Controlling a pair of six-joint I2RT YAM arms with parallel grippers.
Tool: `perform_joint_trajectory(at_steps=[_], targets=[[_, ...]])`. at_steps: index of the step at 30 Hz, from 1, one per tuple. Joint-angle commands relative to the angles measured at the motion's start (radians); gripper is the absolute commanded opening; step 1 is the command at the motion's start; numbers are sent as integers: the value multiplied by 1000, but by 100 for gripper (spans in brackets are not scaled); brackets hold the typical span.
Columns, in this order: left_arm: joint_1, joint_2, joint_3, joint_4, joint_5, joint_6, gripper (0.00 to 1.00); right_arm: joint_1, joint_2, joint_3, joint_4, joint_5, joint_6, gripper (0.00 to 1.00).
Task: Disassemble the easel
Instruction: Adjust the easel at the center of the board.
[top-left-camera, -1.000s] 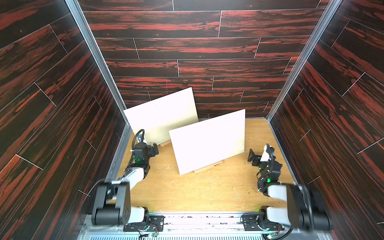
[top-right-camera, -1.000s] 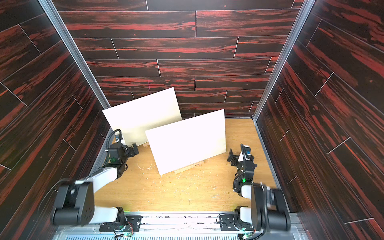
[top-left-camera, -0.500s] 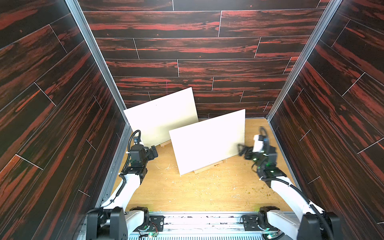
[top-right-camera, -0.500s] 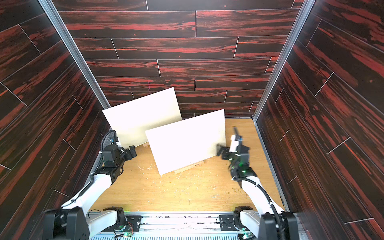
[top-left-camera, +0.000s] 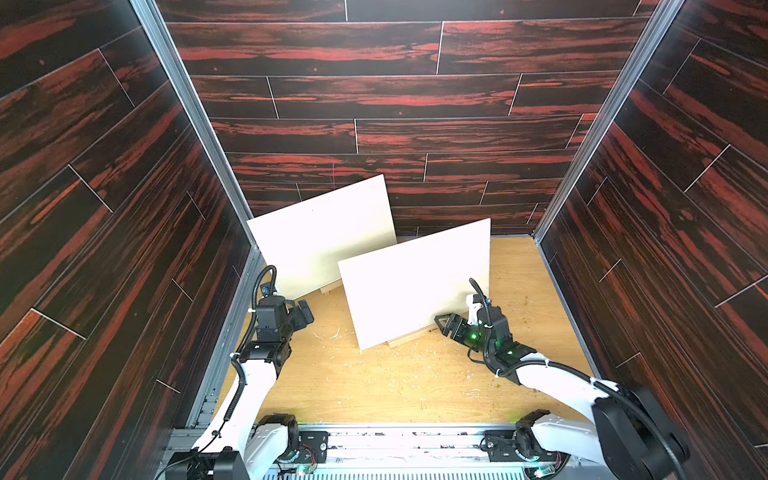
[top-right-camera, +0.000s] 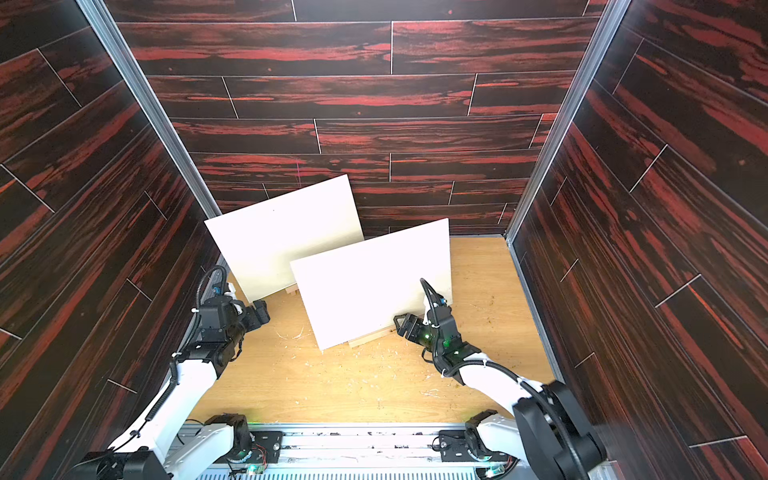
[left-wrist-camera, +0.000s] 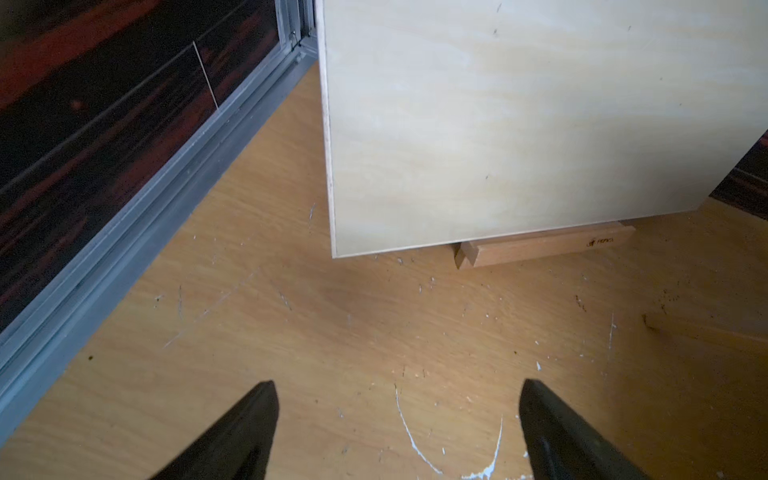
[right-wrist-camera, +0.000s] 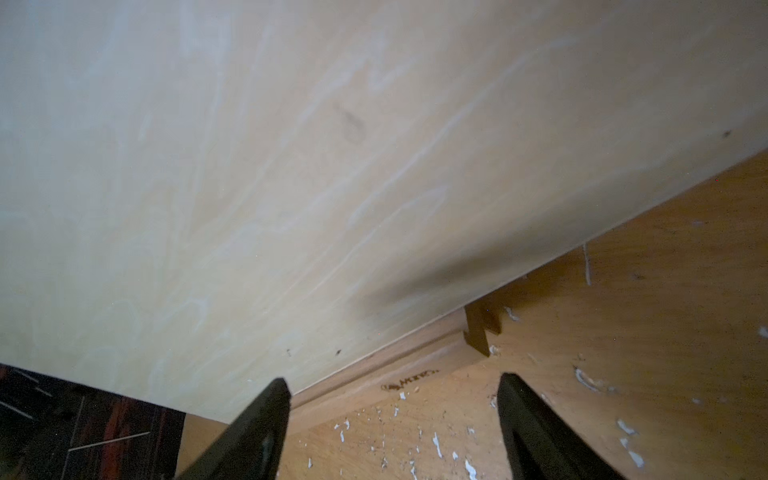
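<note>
Two pale boards stand tilted on low wooden easel ledges. In both top views the front board (top-left-camera: 415, 286) (top-right-camera: 374, 291) rests on a ledge (top-left-camera: 409, 338), and the rear board (top-left-camera: 324, 237) leans behind it at the left. My right gripper (top-left-camera: 442, 322) (right-wrist-camera: 393, 379) is open just before the front board's lower right part (right-wrist-camera: 291, 166), over its ledge (right-wrist-camera: 395, 365), with nothing between its fingers. My left gripper (top-left-camera: 305, 313) (left-wrist-camera: 397, 384) hangs open above the bare table, short of the rear board's lower corner (left-wrist-camera: 519, 116) and its ledge (left-wrist-camera: 540, 249).
Dark red-streaked walls (top-left-camera: 124, 249) close in on three sides, with aluminium posts (top-left-camera: 582, 145) at the corners. White flecks and chips (top-left-camera: 415, 361) litter the wooden table (top-left-camera: 374, 395). A metal rail (top-left-camera: 395, 432) runs along the front edge.
Both arms unfolded from their folded pose. The right gripper came to the front board's lower right; the left stayed near the rear board. The right jaws narrowed slightly.
</note>
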Motion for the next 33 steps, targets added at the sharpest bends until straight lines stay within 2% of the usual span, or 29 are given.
perform_joint_trajectory(at_steps=[1,9,16,22,30,33], targets=[[-6,-23,8,-52,-6,-16,94,4,31,-19,92,5,59,80],[-18,-12,6,-45,-1,-11,94,3,136,-59,256,-31,-2,67],[-26,-2,7,-42,2,-7,94,3,236,-85,419,-38,52,65],[-30,-3,12,-50,-1,-3,94,2,311,-82,534,-43,93,57],[-40,-11,19,-73,-10,0,94,6,369,-121,668,-10,174,37],[-42,-17,23,-85,-15,0,94,22,357,-132,670,27,201,35]])
